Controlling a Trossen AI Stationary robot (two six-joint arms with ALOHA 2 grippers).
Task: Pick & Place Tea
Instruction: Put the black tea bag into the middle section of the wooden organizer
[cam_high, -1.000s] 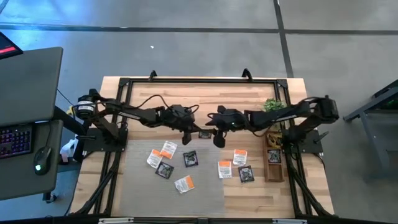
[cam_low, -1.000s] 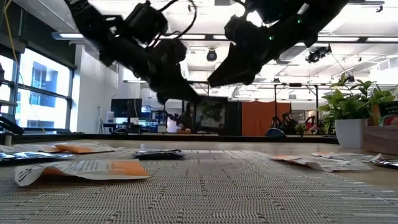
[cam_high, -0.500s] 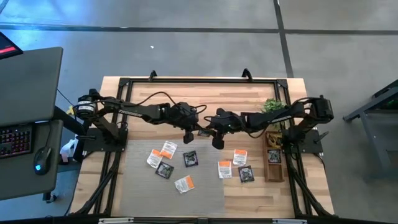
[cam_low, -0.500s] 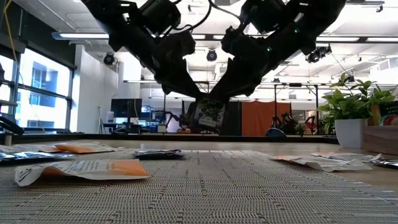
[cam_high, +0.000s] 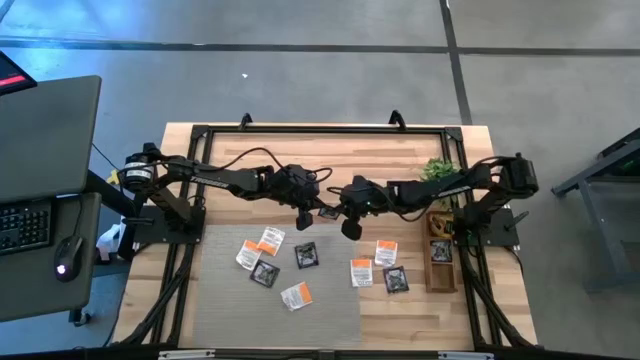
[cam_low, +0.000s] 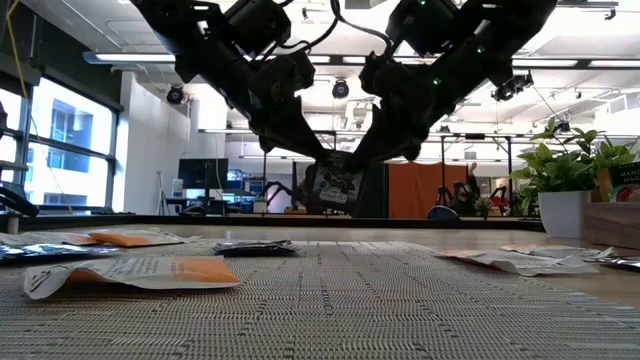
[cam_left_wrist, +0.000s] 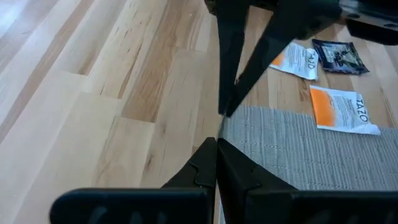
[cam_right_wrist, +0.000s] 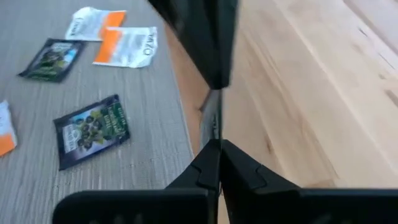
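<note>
A black tea sachet (cam_low: 334, 185) is held in the air above the middle of the desk (cam_high: 300, 150), pinched from both sides at once. The left gripper (cam_low: 312, 160) is clamped on its one edge and the right gripper (cam_low: 366, 160) on the other, both pairs of fingers pressed together on the sachet. In the high view the two grippers are seen meeting just past the far edge of the grey mat (cam_high: 220, 300), the left arm reaching in from the left and the right arm from the right.

Further sachets are spread flat below: white-and-orange ones (cam_high: 270, 240) and black ones (cam_high: 306, 255) on the mat, and more (cam_high: 386, 252) on the bare wood beside it. A wooden tray (cam_high: 439, 262) and a potted plant (cam_high: 438, 170) are placed by the right edge of the desk.
</note>
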